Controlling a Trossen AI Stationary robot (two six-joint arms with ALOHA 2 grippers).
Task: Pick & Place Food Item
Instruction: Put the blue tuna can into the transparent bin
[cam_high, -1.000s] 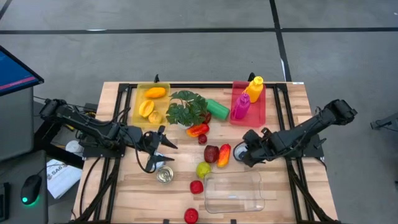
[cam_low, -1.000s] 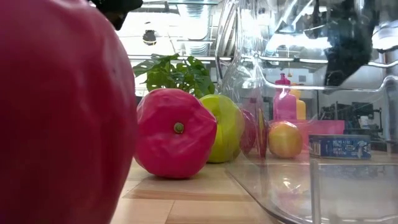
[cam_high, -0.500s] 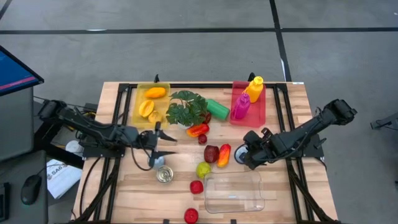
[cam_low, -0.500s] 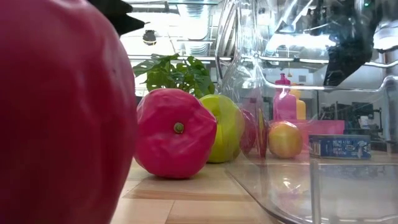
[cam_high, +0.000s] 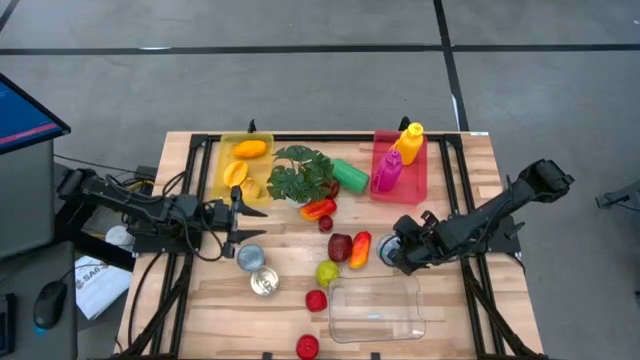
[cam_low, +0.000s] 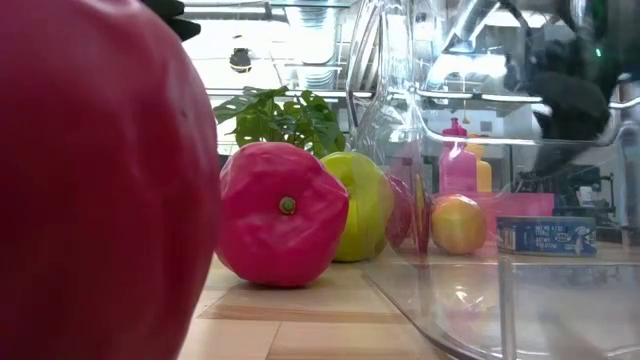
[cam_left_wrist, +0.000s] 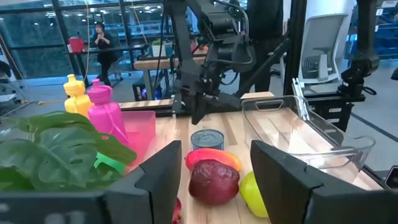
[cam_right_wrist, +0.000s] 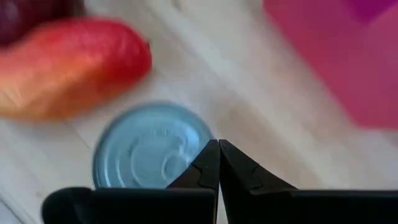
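Target, by judgement: the small tin can (cam_right_wrist: 152, 146) lying on the tabletop (cam_high: 200, 310) right of centre, lid up, just beside the red-orange mango (cam_high: 360, 248). Task names only a food item; this can is the one directly under a gripper, so taken as the target.

Right gripper (cam_right_wrist: 218, 163): fingers closed tip to tip, holding nothing. In the right wrist view the tips sit over the can's rim, edge nearest the pink tray (cam_high: 425, 180). High view puts the gripper (cam_high: 400, 250) right at the can, between mango and tray.

Key relation: can lies straight below and slightly ahead of the closed fingers. It is round, so no long axis to align with; the fingers need only open and straddle the lid. Right arm is clearly the nearer one.

Left gripper (cam_high: 240, 212): fingers apart, empty, hovering by the yellow tray (cam_high: 222, 150), well away from this can. Two other cans (cam_high: 257, 270) sit on the tabletop just below it in the high view.

Clear container (cam_high: 376, 310), likely drop point, sits near the front edge, close to the right arm.

Risk: closed tips may nudge the can toward the mango.
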